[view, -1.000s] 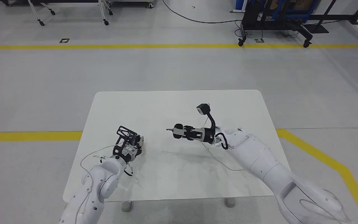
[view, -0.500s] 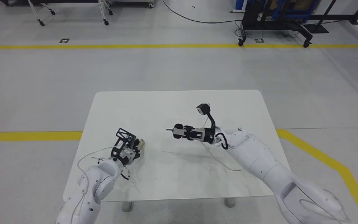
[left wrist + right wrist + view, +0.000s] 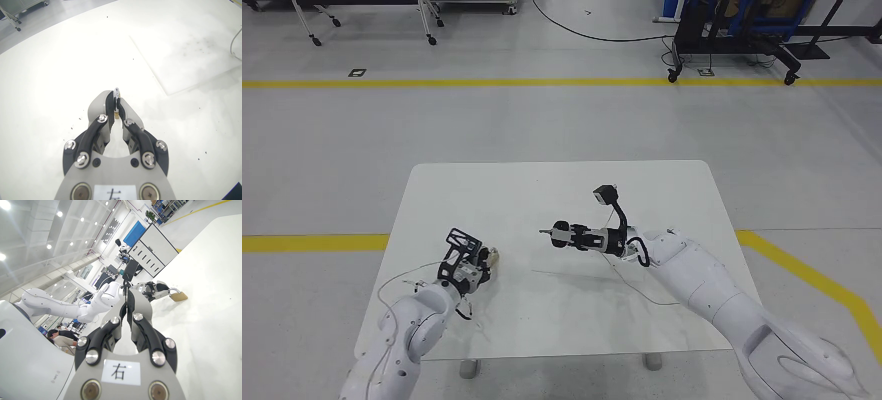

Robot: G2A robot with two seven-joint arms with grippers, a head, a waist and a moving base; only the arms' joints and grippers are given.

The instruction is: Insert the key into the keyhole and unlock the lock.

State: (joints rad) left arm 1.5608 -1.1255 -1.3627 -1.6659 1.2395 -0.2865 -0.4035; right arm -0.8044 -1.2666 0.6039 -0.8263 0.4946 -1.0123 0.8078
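My left hand point(image 3: 116, 100) clamped on shackle of rectangular brass padlock point(image 3: 178, 296), 8 o'clock on white desk point(image 3: 642, 190), my right hand point(image 3: 560, 234) pinching thin metal key point(image 3: 543, 233)

Seen from above, the left arm point(image 3: 412, 330) rises from 7 o'clock with its elbow bent. Its left gripper point(image 3: 482, 264) points toward 2 o'clock, and the fingers point(image 3: 110, 102) are pinched tight on the shackle of the lock point(image 3: 116, 92). The right arm point(image 3: 697, 280) stretches in from 4 o'clock with the forearm and wrist nearly level, and the right gripper point(image 3: 555, 234) points to 9 o'clock, well apart from the left one, its pads pressed together on the key point(image 3: 544, 233), whose thin tip juts out ahead.
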